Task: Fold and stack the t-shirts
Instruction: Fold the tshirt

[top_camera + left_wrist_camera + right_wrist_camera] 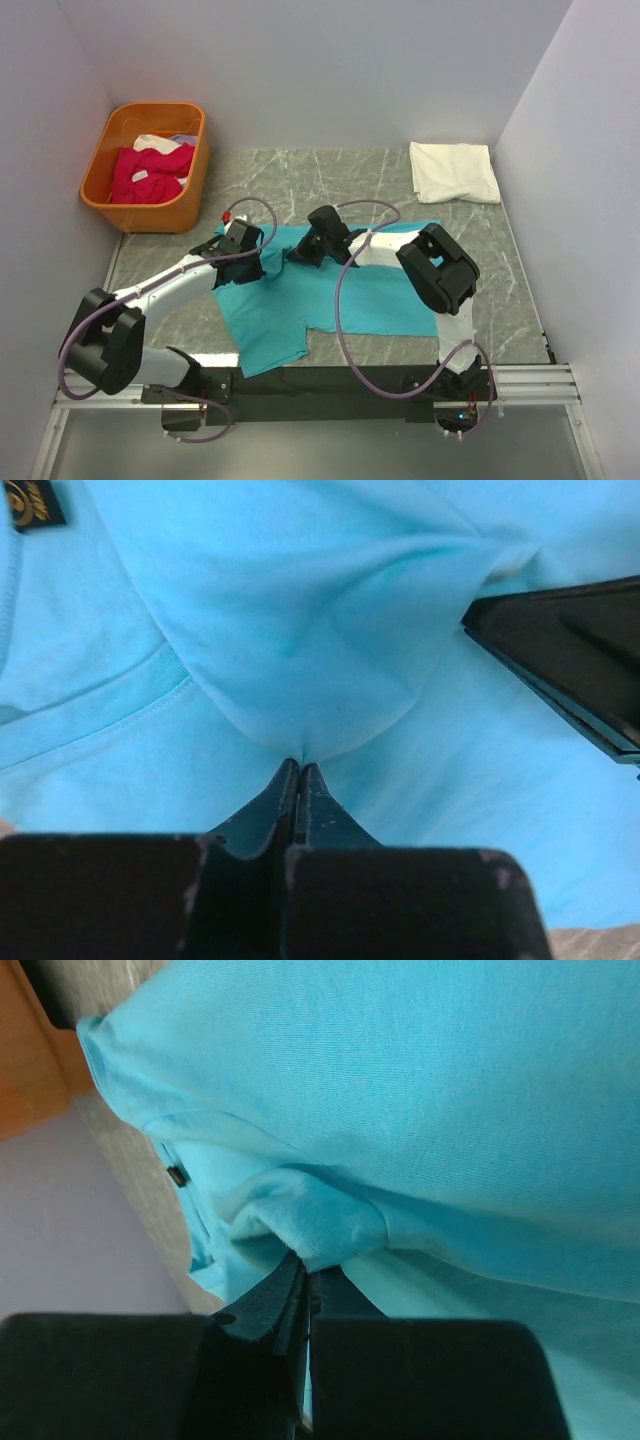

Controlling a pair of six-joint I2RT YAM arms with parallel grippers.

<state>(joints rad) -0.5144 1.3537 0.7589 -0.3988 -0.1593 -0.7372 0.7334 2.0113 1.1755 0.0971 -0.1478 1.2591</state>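
The turquoise t-shirt [370,300] is lying spread on the desk [500,260]. The left pincer [298,765] and right pincer [305,1265] are each clamping its cloth near the collar. Folding seems to be beginning; next, both should be opening, letting go of the cloth.

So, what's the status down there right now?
Left gripper shut on teal t-shirt. Right gripper shut on it too. Shirt spread on table, unfolded. Nothing blocking.

Grey veined marble-look tabletop [360,175] between plain pale walls [350,60], aluminium rail [540,385] along the near edge
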